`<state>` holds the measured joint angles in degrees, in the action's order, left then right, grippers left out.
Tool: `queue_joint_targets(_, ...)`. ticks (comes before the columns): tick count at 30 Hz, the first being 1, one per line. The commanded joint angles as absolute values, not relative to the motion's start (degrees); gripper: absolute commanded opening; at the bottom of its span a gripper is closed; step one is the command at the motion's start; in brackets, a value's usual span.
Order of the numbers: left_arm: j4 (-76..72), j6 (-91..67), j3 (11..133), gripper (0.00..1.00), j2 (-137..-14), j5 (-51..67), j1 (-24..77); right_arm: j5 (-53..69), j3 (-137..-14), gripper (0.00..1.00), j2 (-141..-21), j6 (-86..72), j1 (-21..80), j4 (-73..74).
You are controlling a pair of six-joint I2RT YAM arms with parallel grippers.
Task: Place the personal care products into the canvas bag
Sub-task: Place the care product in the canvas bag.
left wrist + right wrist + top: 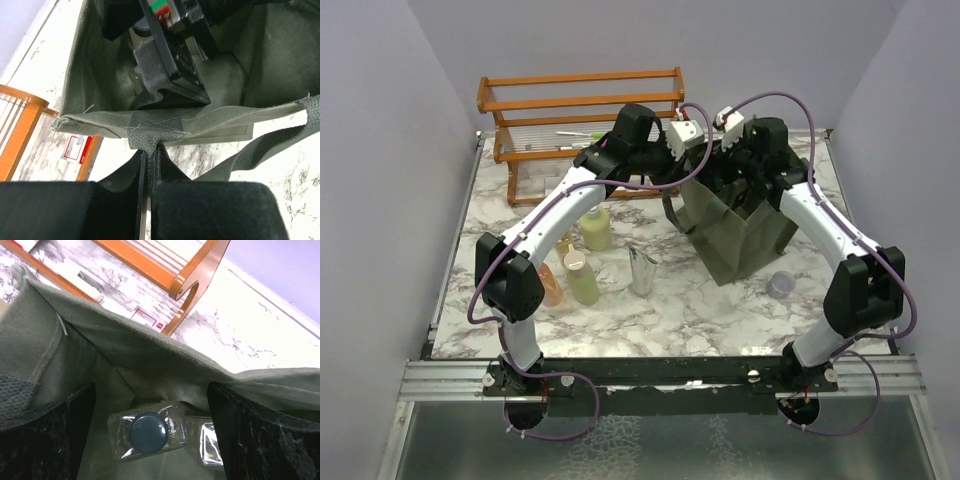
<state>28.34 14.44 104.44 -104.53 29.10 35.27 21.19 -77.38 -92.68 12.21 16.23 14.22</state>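
Currently, left gripper (150, 151) pinches canvas bag (225, 120) rim, bench (700, 310) 2 o'clock. Right gripper (152, 425) wide inside, over dark-capped bottle (148, 432).

**Rack, pen, jar and a label on the marble counter**

A white marble counter (720, 310) with grey veins fills the space between pale lilac walls. At its back left stands an orange wooden rack (580, 100) with slatted rails and a wire shelf. One thin pen (582, 135), white and green, lies lengthwise on that shelf. A small white and red label (80, 148) lies flat on the counter just beside the rack's foot. A small round lavender jar (782, 284) stands upright on the counter's right part. A metal rail (650, 378) runs along the near edge.
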Motion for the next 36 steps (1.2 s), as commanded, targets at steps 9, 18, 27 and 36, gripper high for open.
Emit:
queue_joint_targets(9,27.3,13.8,103.4,0.00,-102.1,27.7,35.2,16.8,-83.9,0.92,-87.8,11.2,16.0,17.2)
queue_joint_targets(18,27.3,13.3,104.2,0.02,-102.0,27.5,35.2,15.1,-88.8,0.92,-84.6,11.1,15.1,19.4)
queue_joint_targets(27,29.1,13.9,106.1,0.34,-100.3,28.2,35.2,18.5,-92.5,0.92,-81.9,13.4,15.1,25.1)
queue_joint_targets(36,33.5,17.9,107.2,0.68,-94.8,25.9,35.0,30.6,-94.5,0.92,-79.1,17.8,15.1,32.2)
